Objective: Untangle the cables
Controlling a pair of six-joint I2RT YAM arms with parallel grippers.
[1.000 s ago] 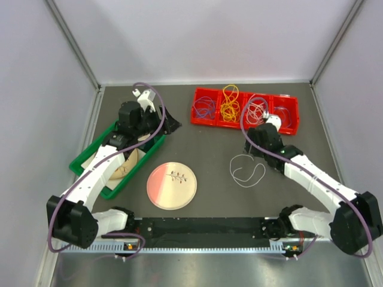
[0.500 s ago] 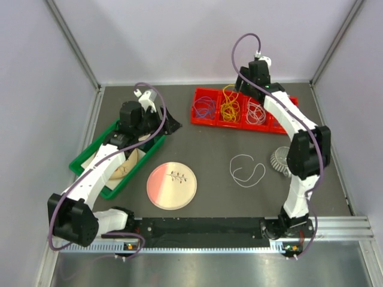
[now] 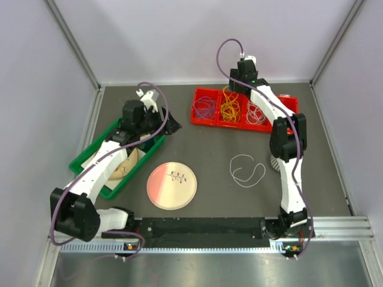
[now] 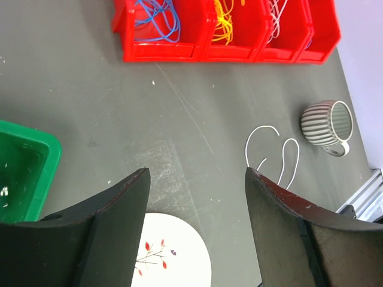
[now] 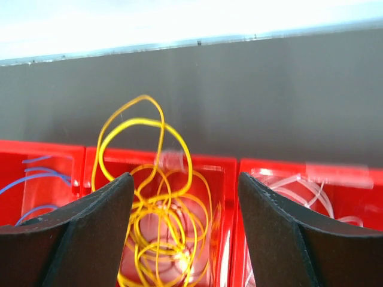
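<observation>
The cables lie sorted in a red bin row (image 3: 242, 119): blue-purple cables (image 3: 204, 107), yellow cables (image 3: 230, 107) and white cables (image 3: 257, 112). One loose white cable (image 3: 247, 169) curls on the grey table. My right gripper (image 3: 235, 89) hovers open above the yellow compartment. In the right wrist view the yellow cables (image 5: 158, 209) sit below the open right gripper (image 5: 184, 179), untouched. My left gripper (image 3: 170, 125) hangs open and empty beside the green bin. The left wrist view shows the open left gripper (image 4: 197, 176), the loose white cable (image 4: 272, 152) and the red bin row (image 4: 161, 51).
A green bin (image 3: 90, 158) with brown items stands at the left. A pink-white plate (image 3: 172, 185) lies front centre. A striped grey cup (image 4: 326, 122) stands right of the loose cable, mostly hidden behind my right arm in the top view.
My right arm has swung from beside the loose cable to the back, ending above the yellow compartment. The left arm has hardly moved.
</observation>
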